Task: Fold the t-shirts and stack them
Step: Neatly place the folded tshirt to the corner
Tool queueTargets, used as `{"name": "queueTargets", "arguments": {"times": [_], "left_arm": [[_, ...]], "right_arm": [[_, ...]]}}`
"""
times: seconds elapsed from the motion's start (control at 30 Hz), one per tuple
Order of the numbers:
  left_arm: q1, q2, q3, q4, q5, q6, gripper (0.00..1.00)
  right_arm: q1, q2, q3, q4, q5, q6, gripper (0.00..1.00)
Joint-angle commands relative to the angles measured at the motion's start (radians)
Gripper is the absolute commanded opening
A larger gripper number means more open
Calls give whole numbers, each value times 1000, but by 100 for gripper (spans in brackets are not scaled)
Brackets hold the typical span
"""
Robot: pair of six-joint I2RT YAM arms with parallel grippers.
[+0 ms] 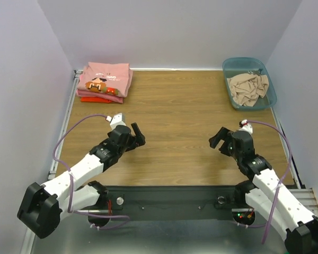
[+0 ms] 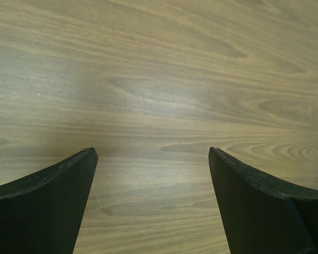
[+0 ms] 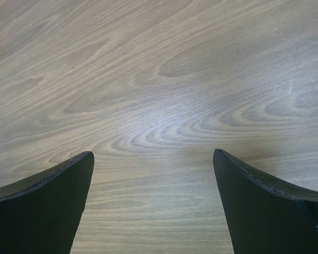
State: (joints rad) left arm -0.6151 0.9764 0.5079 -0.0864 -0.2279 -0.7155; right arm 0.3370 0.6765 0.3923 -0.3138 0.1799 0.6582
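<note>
Left hand [image 1: 137, 134] and right hand [image 1: 218, 139] both spread wide, holding nothing, above the counter [image 1: 175, 111]. Folded t-shirts [image 1: 104, 81] stacked at far-left corner.

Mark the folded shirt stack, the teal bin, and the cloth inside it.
folded shirt stack [image 1: 105, 79]: top external view, middle of top pink shirt.
teal bin [image 1: 244, 65]: top external view, bare far wall.
tan cloth [image 1: 246, 89]: top external view, its crumpled middle.

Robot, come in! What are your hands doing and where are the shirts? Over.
Left gripper open, empty. Right gripper open, empty. Folded t-shirts stacked at far left corner; crumpled beige cloth in blue bin, far right. Nothing in the way.
</note>
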Motion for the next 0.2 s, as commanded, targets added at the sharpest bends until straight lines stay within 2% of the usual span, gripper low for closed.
{"name": "queueTargets", "arguments": {"times": [0.0,0.17], "left_arm": [[-2,-42,52,10,-97,-35,98],[-2,-71,67,-49,-154,-39,98]], "right_arm": [[4,-58,-16,16,35,17,100],[4,-136,-21,16,38,15,100]]}}
